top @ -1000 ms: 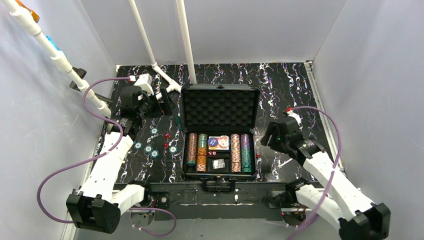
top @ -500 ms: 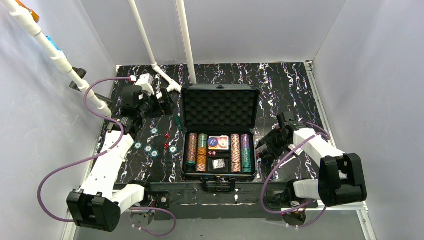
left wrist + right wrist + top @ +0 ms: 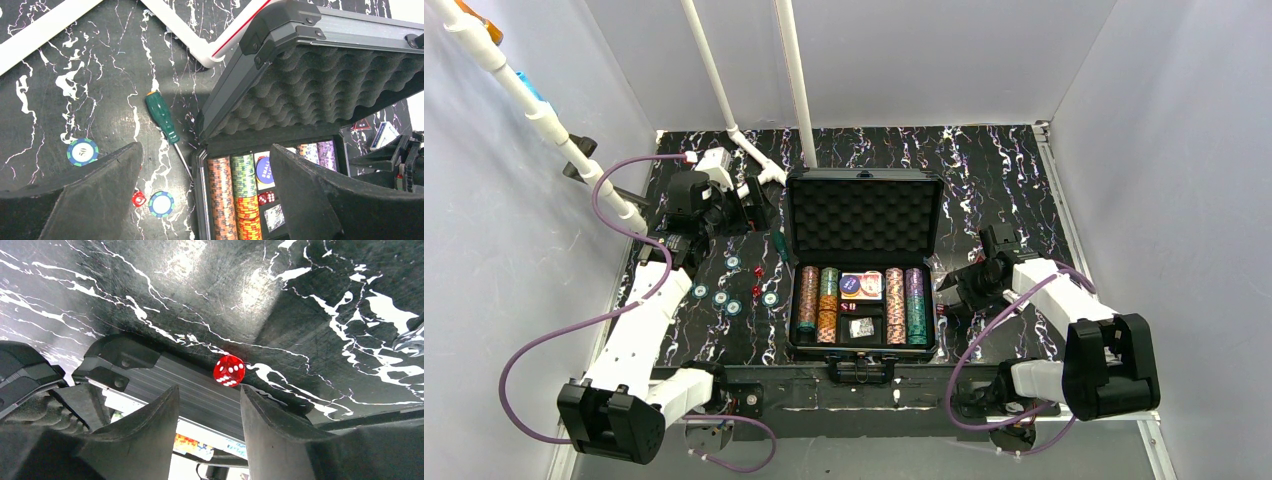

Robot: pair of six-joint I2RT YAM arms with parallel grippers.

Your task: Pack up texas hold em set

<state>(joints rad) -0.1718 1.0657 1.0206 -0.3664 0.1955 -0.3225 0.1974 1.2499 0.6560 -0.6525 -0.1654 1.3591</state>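
The black case (image 3: 790, 262) stands open mid-table, its foam lid (image 3: 864, 215) upright, with rows of striped chips (image 3: 826, 303) and a card deck (image 3: 861, 285) inside. Loose chips (image 3: 721, 297) and tiny red dice (image 3: 756, 271) lie to its left. My left gripper (image 3: 749, 205) hovers wide open above them and holds nothing (image 3: 205, 170). My right gripper (image 3: 944, 293) is low at the case's right side. In the right wrist view its open fingers (image 3: 209, 400) point at a red die (image 3: 229, 370) that lies against the case's wall (image 3: 190, 390). Nothing is between them.
A green-handled screwdriver (image 3: 162, 117) lies by the lid's left corner. White pipes (image 3: 794, 80) rise behind the case. A card box (image 3: 385, 135) and a red triangle (image 3: 361, 125) lie right of the case. Grey walls close in on both sides.
The right arm swung down and in from a raised pose to the case's right side, and its jaws narrowed. The left arm has not moved.
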